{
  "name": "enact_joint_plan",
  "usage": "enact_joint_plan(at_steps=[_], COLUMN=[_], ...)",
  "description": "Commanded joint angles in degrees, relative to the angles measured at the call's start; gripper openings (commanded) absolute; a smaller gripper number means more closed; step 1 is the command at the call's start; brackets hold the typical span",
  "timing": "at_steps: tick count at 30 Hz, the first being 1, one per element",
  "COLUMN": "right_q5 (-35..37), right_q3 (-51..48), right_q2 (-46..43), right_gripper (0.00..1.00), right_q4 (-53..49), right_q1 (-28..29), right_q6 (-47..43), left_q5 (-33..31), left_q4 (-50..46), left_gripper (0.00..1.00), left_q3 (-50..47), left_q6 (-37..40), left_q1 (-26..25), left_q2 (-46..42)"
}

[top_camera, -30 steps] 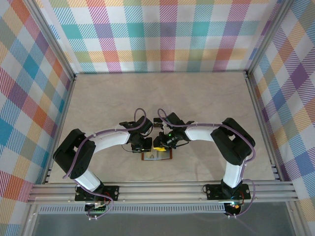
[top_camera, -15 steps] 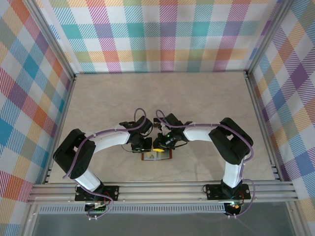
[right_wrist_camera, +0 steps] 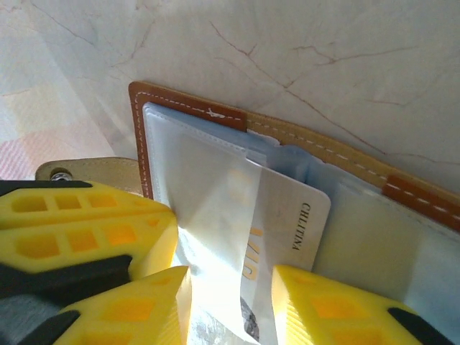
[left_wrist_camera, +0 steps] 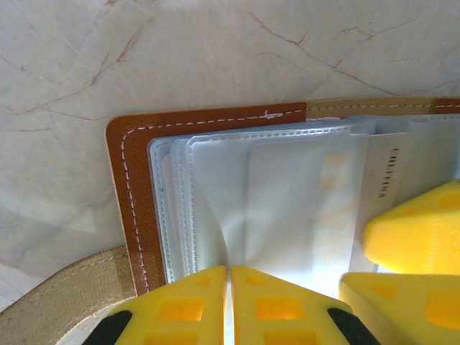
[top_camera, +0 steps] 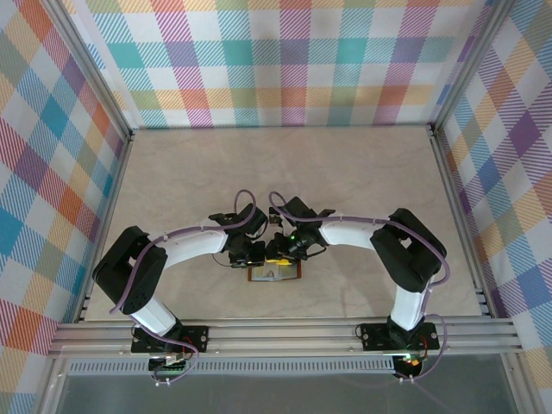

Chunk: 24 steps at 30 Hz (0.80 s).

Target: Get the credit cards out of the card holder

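Observation:
The card holder [top_camera: 285, 274] lies open on the table just ahead of both grippers, brown leather [left_wrist_camera: 133, 180] with clear plastic sleeves inside. My left gripper [left_wrist_camera: 230, 280] is shut on the edge of one clear sleeve [left_wrist_camera: 287, 187]. A pale whitish credit card [right_wrist_camera: 302, 215] printed with dark letters sticks partway out of a sleeve. My right gripper [right_wrist_camera: 230, 305] is open, its yellow fingers [right_wrist_camera: 327, 305] either side of that card's near end. In the left wrist view the same credit card [left_wrist_camera: 388, 180] shows at the right. From above, the left gripper [top_camera: 252, 255] and right gripper [top_camera: 278, 252] sit side by side.
A tan strap tab [right_wrist_camera: 86, 169] pokes out from the holder's left side. The pale marbled table [top_camera: 285, 172] stretches away behind the grippers, ringed by checked walls [top_camera: 285, 60] and a metal rail [top_camera: 285, 332] at the near edge.
The right gripper's jaws have spread wider than half a second ago. Both wrists have stayed nearly in place over the holder; the left gripper keeps its pinch.

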Motion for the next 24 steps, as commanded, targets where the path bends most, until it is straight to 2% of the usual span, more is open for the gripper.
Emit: enact_joint_plan(at_steps=[1, 14, 24], right_q5=[0.38, -0.6, -1.05], right_q3=[-0.65, -3.0, -3.79], right_q2=[-3.83, -0.13, 1.35], right_gripper=[0.37, 0.31, 0.3], right_q4=[-0.28, 0.06, 1.45], right_q1=[-0.08, -1.13, -1.39], right_q6=[-0.35, -0.5, -0.99], left_q5=[-1.3, 0.28, -1.02], left_q4=[-2.51, -3.93, -5.66], left_gripper=[0.11, 0.09, 0.07], left_q3=[0.64, 4.03, 4.09], left_q6=[0.93, 1.43, 2.74], left_q1=[-0.33, -0.49, -0.51], left_q2=[-0.29, -1.24, 4.08])
